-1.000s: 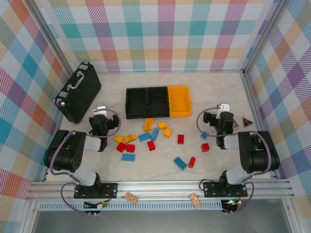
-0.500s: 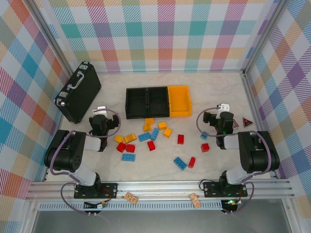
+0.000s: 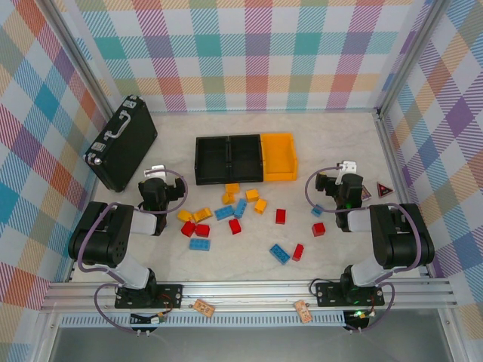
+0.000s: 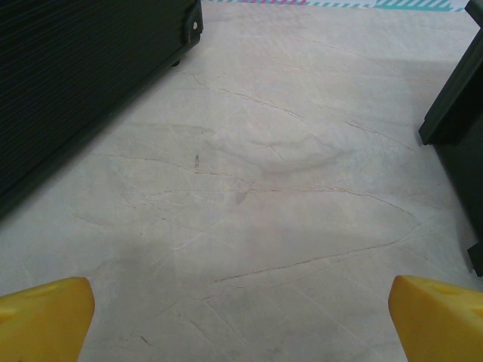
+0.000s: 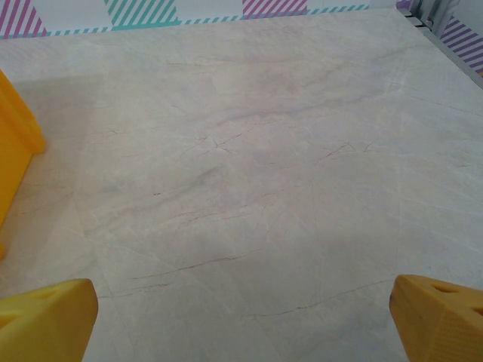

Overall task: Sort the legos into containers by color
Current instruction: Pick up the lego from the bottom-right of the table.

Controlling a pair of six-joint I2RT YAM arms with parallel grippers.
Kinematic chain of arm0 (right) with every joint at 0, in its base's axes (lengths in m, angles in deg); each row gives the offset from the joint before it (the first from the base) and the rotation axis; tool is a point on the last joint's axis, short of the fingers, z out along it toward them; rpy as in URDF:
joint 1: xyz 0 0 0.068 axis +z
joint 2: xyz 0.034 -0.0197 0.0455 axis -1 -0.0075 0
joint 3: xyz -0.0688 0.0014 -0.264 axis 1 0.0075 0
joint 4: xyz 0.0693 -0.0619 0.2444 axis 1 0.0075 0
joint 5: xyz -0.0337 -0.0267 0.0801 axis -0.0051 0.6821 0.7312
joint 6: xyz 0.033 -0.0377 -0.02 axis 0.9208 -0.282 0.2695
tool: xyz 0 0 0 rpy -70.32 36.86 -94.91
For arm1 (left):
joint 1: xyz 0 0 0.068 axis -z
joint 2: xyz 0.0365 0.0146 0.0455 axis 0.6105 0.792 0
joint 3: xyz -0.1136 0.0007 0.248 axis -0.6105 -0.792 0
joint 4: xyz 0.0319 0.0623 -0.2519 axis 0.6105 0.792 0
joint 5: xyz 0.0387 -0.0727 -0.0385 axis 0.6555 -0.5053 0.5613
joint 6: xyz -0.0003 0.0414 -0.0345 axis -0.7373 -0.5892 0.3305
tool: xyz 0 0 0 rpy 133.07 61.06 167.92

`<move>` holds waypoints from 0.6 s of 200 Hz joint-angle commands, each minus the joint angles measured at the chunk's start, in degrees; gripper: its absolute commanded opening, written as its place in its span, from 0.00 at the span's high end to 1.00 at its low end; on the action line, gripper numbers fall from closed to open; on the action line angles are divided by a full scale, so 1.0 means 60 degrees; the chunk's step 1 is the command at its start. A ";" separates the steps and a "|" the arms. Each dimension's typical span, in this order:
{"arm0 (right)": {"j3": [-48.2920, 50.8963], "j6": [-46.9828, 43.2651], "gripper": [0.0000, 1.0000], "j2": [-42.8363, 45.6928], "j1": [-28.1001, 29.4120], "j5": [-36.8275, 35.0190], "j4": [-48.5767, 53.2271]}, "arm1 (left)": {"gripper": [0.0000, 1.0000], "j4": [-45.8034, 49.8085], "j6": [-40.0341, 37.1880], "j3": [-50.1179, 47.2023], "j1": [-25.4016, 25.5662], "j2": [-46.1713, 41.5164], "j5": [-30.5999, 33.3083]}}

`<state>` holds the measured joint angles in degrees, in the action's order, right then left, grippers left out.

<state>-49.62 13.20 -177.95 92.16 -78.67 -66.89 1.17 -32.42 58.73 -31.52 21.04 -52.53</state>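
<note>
Plastic, small and studded, the red, blue and yellow-orange bricks lie scattered on the pale marbled tabletop between your two arms, with none visible in a bin. Expect them to be light, rigid and smooth-sided, so they will likely skid if nudged. Pinch each across its flat side walls, not over the studs. Loners such as the red brick look easier than the crowded cluster on the left. Beyond them stand two black open-topped bins and, touching them, a yellow-orange bin. The left arm's fingers and the right arm's fingers are spread wide with nothing between them.
</note>
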 commanded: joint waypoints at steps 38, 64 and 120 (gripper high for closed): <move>0.0139 -0.0198 0.01 0.0538 0.0081 0.0414 -0.0409 | 0.00 0.3043 0.0005 0.1358 -0.0080 -0.1451 -0.0017; -0.0649 -0.0007 0.01 0.1987 0.0154 -0.0163 0.2274 | 0.00 0.4202 0.0373 0.1826 -0.0066 -0.2375 0.0083; -0.2641 0.3244 0.01 0.4181 0.0125 0.0780 0.7834 | 0.00 0.7356 0.4228 0.2936 -0.0077 -0.3876 -0.0388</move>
<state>-60.85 19.02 -157.30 92.68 -77.03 -40.35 33.43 -21.47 74.91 -31.52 1.63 -53.01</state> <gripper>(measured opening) 0.990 0.996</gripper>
